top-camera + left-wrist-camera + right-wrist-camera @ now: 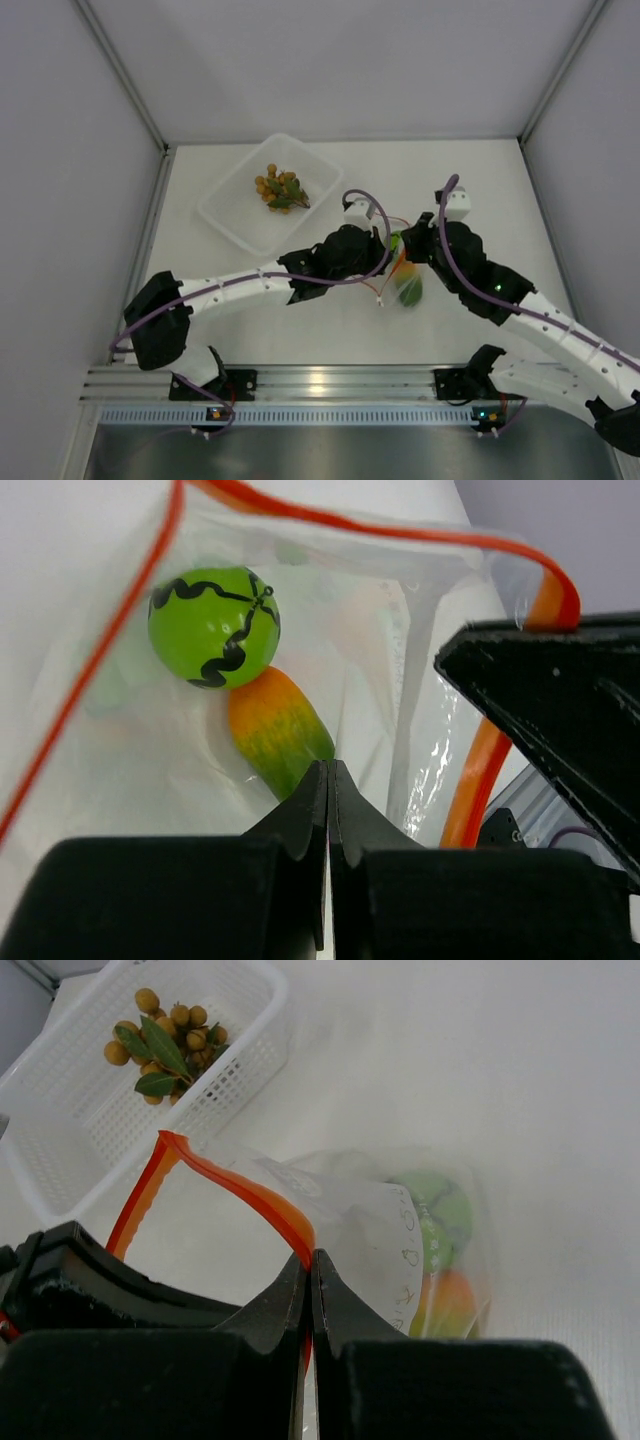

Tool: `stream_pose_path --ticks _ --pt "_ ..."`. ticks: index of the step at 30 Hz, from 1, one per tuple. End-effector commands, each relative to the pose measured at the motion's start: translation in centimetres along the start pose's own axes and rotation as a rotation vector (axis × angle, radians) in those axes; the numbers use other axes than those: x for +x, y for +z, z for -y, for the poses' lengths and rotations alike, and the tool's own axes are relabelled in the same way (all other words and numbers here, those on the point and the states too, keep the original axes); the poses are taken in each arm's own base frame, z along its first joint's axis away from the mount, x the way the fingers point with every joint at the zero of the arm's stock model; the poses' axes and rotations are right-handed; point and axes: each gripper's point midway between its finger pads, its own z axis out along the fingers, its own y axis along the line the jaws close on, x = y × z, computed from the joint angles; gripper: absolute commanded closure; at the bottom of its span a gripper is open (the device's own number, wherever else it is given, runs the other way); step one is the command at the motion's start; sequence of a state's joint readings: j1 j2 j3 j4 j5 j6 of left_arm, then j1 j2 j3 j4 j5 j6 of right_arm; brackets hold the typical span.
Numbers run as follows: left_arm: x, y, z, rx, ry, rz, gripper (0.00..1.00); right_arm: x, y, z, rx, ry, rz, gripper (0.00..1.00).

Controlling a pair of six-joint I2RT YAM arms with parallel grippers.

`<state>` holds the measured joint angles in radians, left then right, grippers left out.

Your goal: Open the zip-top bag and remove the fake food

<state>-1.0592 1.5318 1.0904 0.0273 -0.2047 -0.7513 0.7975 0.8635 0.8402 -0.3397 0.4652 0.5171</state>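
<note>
The clear zip-top bag point(403, 272) hangs above the table between both grippers, its red-orange zip strip point(240, 1192) pulled open into a loop. My left gripper point(329, 770) is shut and empty at the bag's open mouth. My right gripper point(309, 1258) is shut on the zip strip. Inside the bag lie the green ball with dark marks point(213, 627) and the orange-and-green mango point(280, 730); both also show through the plastic in the right wrist view, the ball point(440, 1215) and the mango point(455, 1300). The tan-brown ball cluster with green leaves point(280, 190) lies in the tray.
The white rectangular tray point(232, 212) stands at the back left of the table, also in the right wrist view point(60, 1150). Grey walls enclose the table on three sides. Both arms meet near the table's middle.
</note>
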Motion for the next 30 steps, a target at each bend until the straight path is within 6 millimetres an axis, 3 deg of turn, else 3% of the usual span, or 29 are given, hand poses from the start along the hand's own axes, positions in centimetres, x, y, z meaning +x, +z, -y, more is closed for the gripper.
stream_pose_path --ticks 1,7,14,21,25,30 --pt "-1.1 0.2 2.8 0.046 0.025 0.100 1.00 -1.8 -0.2 0.5 -0.002 0.028 0.034 1.00" --pt "1.6 1.2 2.8 0.040 0.105 0.082 1.00 -2.6 0.0 0.7 -0.025 0.043 0.038 1.00" --pt "4.0 3.6 1.5 0.003 0.171 0.027 1.00 -3.8 -1.5 -2.3 -0.220 0.008 0.077 1.00" --pt "4.7 4.5 -1.1 -0.119 0.204 0.024 1.00 -3.2 -2.8 -2.1 -0.257 -0.022 0.079 1.00" --pt "4.4 4.3 -2.2 -0.171 0.227 0.026 1.00 -2.8 -2.6 -1.9 -0.246 -0.042 0.046 1.00" --pt "4.7 4.0 -3.7 -0.275 0.272 -0.042 1.00 -2.7 -3.4 -3.6 -0.360 -0.074 0.051 1.00"
